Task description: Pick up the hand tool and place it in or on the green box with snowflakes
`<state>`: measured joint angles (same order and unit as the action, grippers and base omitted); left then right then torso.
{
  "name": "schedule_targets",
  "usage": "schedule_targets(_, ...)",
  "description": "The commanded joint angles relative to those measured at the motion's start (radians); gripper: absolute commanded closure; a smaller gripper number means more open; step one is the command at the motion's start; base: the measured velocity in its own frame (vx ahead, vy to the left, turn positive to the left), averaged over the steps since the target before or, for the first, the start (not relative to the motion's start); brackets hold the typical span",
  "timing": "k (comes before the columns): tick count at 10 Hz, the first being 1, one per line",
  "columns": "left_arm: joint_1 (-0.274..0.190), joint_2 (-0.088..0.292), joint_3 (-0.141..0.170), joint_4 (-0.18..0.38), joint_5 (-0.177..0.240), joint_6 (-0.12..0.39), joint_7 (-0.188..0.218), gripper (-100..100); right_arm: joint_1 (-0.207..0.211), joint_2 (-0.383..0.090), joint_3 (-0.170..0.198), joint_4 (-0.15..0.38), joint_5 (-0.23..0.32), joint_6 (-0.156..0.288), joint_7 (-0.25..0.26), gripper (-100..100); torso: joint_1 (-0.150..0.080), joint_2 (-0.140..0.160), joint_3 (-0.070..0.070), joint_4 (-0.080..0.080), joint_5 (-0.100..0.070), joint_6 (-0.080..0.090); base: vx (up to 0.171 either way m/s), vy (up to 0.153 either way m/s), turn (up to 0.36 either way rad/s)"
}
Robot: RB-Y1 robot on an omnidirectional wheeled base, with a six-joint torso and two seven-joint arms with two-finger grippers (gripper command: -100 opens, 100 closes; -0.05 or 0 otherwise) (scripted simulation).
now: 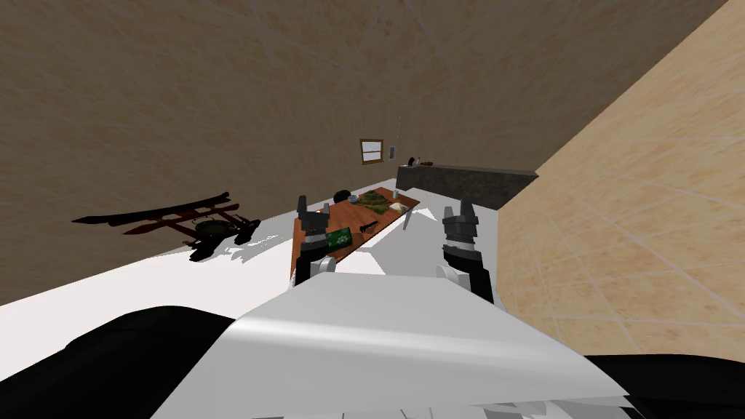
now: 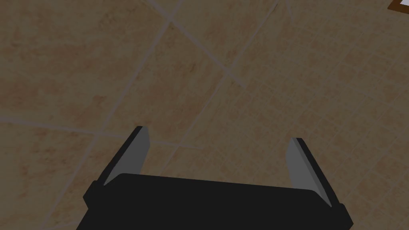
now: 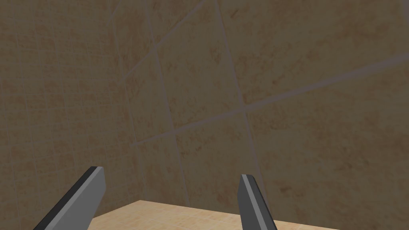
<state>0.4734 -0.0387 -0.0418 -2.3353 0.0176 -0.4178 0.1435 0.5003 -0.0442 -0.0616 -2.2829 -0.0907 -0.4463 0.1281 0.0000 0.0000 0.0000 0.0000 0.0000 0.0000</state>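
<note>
Tool and box share the brown table (image 1: pixel 348 214) ahead of the robot. The hand tool (image 1: pixel 367 227), a short dark piece, lies flat on the tabletop. The green box with snowflakes (image 1: pixel 339 238) sits just beside it at the table's near end, on the robot's left of it; the 2 look close but not touching. The tool's long axis runs slantwise across the table, one end aimed toward the box and the other toward the dishes (image 1: pixel 375 198) farther along. Which end is the handle is too small to tell. Both arms are raised in front of the chest, neither reaching down. The left gripper (image 1: pixel 313 207) shows over the table's near left part, close by the box, and its wrist view has the 2 fingers (image 2: pixel 134 153) spread wide with nothing between them. The right gripper (image 1: pixel 458 211) hangs off to the right of the table, well apart from the tool, its fingers (image 3: pixel 78 197) likewise parted and empty. The tool lies forward of and below the left gripper, slightly to its right, so the left arm looks the nearer one for the pick. That hand would likely need to tip downward and turn so the blades close across the tool's narrow width, not along its length.
</note>
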Motion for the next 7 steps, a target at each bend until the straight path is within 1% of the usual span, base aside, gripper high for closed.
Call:
schedule_targets(1,0.007,0.044,0.007,0.003,0.009,0.016,0.007,-100,0.0,0.0,0.0,0.0,0.0,0.0,0.0,0,0.0,0.0,0.0,0.0,0.0,0.0,0.011,-0.007,-0.04)
schedule_targets(3,0.022,0.102,0.023,0.009,0.03,0.053,0.023,-100,0.0,0.0,0.0,0.0,0.0,0.0,0.0,0,0.0,-0.001,-0.001,0.0,0.0,0.0,0.026,-0.017,-0.068)
schedule_targets(6,0.06,0.18,0.062,0.023,0.082,0.14,0.062,-100,0.0,0.0,0.0,0.0,0.0,0.0,0.0,0,-0.001,-0.003,-0.002,-0.001,0.0,0.0,0.042,-0.023,-0.107)
schedule_targets(7,0.06,0.18,0.062,0.023,0.082,0.141,0.062,-100,0.0,0.0,0.0,0.0,0.0,0.0,0.0,0,-0.001,-0.003,-0.002,-0.001,0.0,0.0,0.032,-0.014,-0.031)
